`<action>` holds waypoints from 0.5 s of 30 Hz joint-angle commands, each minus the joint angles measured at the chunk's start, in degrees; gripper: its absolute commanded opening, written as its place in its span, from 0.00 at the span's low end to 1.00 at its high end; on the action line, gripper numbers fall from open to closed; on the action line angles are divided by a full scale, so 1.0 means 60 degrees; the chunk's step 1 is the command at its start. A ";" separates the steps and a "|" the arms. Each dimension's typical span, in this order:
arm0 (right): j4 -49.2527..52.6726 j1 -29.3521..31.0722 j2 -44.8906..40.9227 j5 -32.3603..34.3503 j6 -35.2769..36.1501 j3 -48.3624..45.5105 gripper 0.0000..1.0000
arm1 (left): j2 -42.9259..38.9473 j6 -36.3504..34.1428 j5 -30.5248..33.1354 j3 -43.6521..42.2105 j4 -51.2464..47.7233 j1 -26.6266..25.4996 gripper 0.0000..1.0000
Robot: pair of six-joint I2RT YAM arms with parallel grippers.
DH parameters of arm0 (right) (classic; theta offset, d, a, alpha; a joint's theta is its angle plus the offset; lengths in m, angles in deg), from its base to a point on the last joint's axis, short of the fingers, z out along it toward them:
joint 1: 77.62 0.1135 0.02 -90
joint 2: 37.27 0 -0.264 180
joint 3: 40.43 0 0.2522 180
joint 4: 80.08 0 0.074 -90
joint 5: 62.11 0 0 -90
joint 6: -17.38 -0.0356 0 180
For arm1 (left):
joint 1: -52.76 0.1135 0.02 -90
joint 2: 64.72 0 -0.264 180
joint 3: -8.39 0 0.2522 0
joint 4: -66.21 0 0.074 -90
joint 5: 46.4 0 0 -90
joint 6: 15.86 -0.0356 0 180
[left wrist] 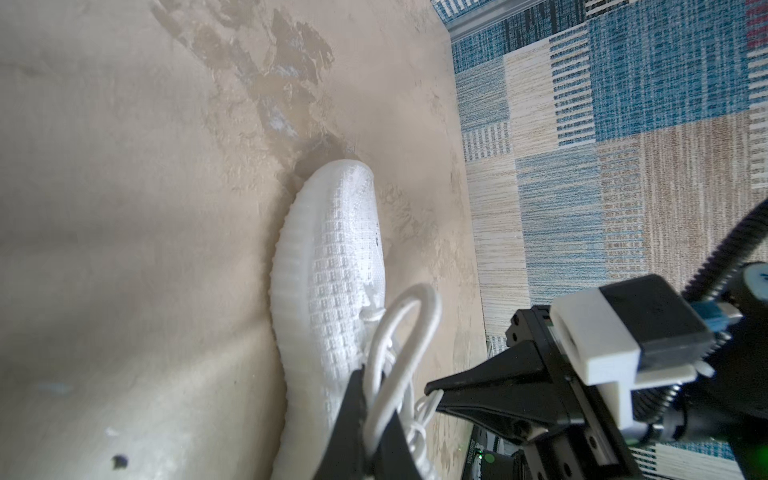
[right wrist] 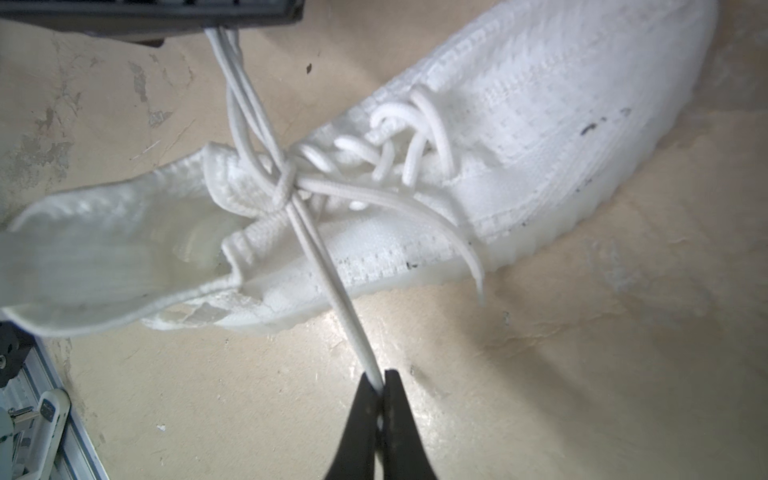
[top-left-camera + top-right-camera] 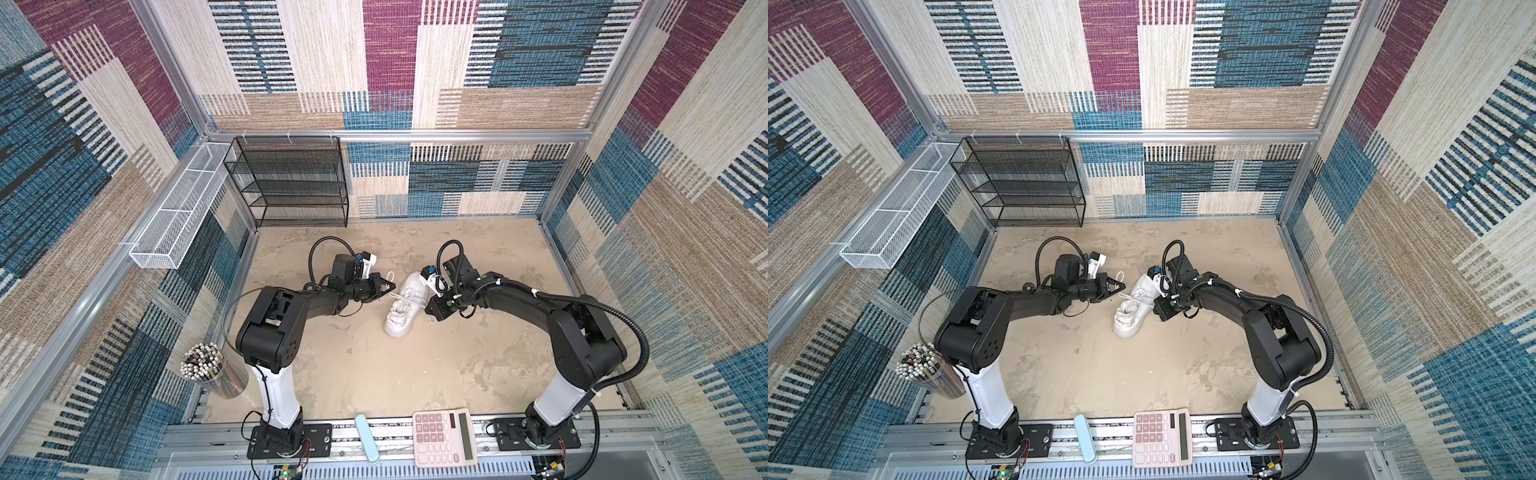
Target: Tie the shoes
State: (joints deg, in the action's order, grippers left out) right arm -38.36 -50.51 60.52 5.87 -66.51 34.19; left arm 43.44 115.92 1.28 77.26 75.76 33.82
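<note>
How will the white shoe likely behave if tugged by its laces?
Probably light and apt to slide: the shoe is knit, unpinned on the smooth table. Its collar looks floppy and crumpled. The laces seem limp, taut only where pinched.

Beige, stained bench (image 3: 365, 374), white sneaker (image 3: 400, 322) lying near its middle, black mesh rack (image 3: 291, 183) standing at far left corner, pencil cup (image 3: 210, 372) at near left edge

The knitted low-top sneaker (image 3: 401, 316) and its thin cord laces (image 2: 347, 316) are all white. The flat tabletop (image 3: 374, 374) is mottled beige with darker patches. The woven wall panels (image 3: 390, 62) are a striped patchwork of blue, maroon, cream and tan. The slab-shaped calculator (image 3: 444, 437) is pink.
</note>
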 commanded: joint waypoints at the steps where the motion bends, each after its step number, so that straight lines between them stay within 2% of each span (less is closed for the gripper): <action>1: 0.2468 -0.0175 -0.0097 0.1346 0.0043 -0.0315 0.00 | -0.0285 -0.0121 0.1902 -0.0140 0.0811 0.0184 0.00; 8: 0.2451 -0.0286 -0.0132 0.1381 0.0069 -0.0405 0.00 | -0.0259 0.0090 0.1893 -0.0241 0.1130 0.0324 0.00; 11: 0.2404 -0.0249 -0.0024 0.0885 0.0174 -0.0272 0.00 | -0.0103 0.0130 0.1655 0.0004 0.1109 0.0200 0.00; 15: 0.1591 0.0357 -0.0250 0.0135 0.0300 -0.0170 0.00 | -0.0037 0.0256 0.0994 0.0116 0.1093 0.0002 0.01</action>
State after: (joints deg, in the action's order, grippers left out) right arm -39.65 -49.64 59.74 4.01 -65.59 33.36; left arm 43.29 116.40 1.84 77.13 77.29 33.69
